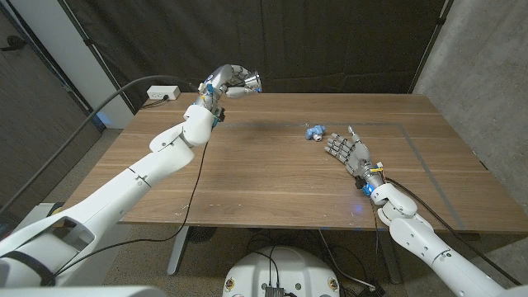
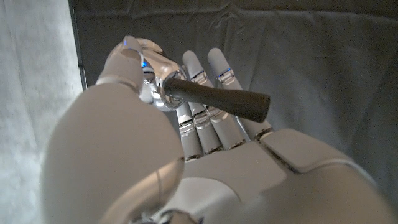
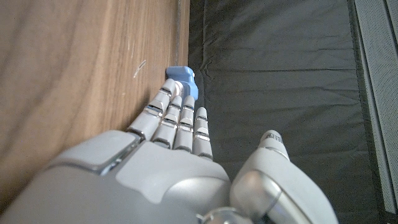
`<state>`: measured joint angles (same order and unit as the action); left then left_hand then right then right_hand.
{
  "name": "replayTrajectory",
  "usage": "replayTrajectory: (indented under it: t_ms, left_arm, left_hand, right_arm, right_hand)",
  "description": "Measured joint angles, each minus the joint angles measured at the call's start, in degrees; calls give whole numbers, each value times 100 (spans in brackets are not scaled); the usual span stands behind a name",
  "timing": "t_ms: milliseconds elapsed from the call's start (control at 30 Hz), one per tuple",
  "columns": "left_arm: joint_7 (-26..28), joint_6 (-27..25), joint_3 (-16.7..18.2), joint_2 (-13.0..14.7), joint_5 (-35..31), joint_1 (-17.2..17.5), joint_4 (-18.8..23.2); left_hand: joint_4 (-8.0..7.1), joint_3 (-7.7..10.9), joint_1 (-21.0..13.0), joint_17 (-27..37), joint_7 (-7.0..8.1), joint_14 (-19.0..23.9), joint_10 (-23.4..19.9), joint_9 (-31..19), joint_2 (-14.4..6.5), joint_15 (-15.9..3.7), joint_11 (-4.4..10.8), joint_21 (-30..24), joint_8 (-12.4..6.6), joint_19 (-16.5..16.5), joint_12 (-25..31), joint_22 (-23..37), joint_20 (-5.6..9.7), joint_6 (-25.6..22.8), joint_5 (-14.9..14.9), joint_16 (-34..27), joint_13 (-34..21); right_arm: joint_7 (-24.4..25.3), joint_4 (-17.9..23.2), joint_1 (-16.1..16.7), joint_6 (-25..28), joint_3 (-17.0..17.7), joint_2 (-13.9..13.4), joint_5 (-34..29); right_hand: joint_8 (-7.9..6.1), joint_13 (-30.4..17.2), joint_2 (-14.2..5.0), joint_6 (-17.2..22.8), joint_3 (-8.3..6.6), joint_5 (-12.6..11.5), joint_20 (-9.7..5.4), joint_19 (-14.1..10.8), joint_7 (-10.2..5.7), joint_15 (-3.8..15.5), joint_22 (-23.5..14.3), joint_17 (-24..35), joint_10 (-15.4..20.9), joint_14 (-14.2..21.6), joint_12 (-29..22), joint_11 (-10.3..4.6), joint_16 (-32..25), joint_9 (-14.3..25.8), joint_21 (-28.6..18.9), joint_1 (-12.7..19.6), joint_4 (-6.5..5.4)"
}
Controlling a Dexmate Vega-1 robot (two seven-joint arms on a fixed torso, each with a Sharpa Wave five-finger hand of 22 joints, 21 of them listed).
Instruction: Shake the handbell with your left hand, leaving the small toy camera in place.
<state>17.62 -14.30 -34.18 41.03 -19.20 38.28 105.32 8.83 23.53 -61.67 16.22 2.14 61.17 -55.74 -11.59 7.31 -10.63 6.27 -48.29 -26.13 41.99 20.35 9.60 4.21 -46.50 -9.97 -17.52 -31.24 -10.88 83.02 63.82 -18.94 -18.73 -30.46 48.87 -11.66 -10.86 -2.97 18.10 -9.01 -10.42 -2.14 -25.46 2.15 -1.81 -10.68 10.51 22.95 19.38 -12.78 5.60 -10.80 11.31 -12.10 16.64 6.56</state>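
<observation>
The left hand [image 1: 224, 83] grips the handbell [image 1: 250, 82] aloft mid-shake; next comes setting it down, the open right hand [image 1: 350, 153] idle by the toy camera [image 1: 314, 130].

Even overhead light, soft shadows

The handbell [image 1: 247, 82] looks like polished metal (matt black handle), above a smooth, wood-grained table [image 1: 272, 177].

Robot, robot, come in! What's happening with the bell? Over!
Left hand grips the bell by its handle, up off the table. Right hand open, beside the blue toy camera. Nothing in the way.
</observation>
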Motion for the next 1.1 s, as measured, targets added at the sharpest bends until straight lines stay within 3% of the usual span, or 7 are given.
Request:
replayTrajectory:
  t_ms: [100, 167, 200, 367, 667, 1100]
  left_arm:
    - [-160, -346, -208, 61, -587, -92, 65]
    - [-160, -346, -261, 81, -587, -110, 87]
    - [-328, -656, -310, 101, -1389, -122, 116]
    - [-391, -882, -357, 152, -2356, -90, 221]
    - [-294, -979, -245, 224, -2962, 113, 363]
    - [-270, -1048, -141, 250, -3179, 251, 492]
  left_hand:
    - [0, 0, 0, 16, 0, 0, 0, 0, 0, 0, 0, 41, 0, -8, -3, 0, 8, 0, 0, 0, -25]
    - [0, 0, 0, 16, 0, 0, 0, 0, 0, 0, 0, 40, 0, -8, -3, 0, 8, 0, -19, 0, -26]
    - [0, 0, 0, 36, 0, 0, 0, 0, 0, 0, 0, 40, 0, -8, -3, 0, 8, 0, -23, 0, -26]
    - [-1, -1, 0, 42, 0, 23, 0, 0, 0, -22, 0, 62, 1, -7, -3, 1, 8, 0, -23, 0, -26]
    - [-1, -1, 0, 42, 0, 24, 0, -1, 0, -22, 0, 68, 10, -7, -21, 1, 8, 0, -23, 0, -57]
    - [-2, -1, 0, 69, 0, 24, -1, -5, 0, -21, 0, 105, 20, -6, -47, 1, 8, 0, -21, 0, -78]
  right_arm:
    - [5, -6, -3, -13, -13, 17, -11]
    - [14, -6, -3, -22, -13, 17, -18]
    - [27, -5, -3, -34, -23, 34, -26]
    - [96, 36, 32, -62, -29, 51, -62]
    - [335, 329, 138, -146, -8, -29, -255]
    - [477, 615, 158, -388, 113, -188, -495]
  right_hand:
    - [0, 0, 0, 0, 0, 0, 0, 0, 0, 17, 0, 0, 0, 17, 0, 0, 0, 0, 0, 0, 0]
    - [0, 0, 0, 0, 0, 0, -13, -13, 0, 17, 0, 0, 0, 17, 0, 0, 0, 0, 0, 0, 0]
    - [0, 0, 0, 0, 0, 0, -22, -22, 0, 17, 0, 0, 0, 17, 0, 0, 0, 0, 0, 0, 0]
    - [0, 0, 0, 0, 0, 0, -31, -32, 0, 17, 0, 0, 0, 17, 0, 0, 0, 0, 0, 0, 0]
    - [0, 0, 0, 0, 0, 0, -31, -32, 0, 17, 0, 0, 0, 17, 0, 0, 0, 0, 0, 0, 0]
    - [0, 0, 0, 0, 0, 0, -30, -31, 0, 17, 0, 0, 0, 17, 0, 0, 0, 0, 0, 0, 0]
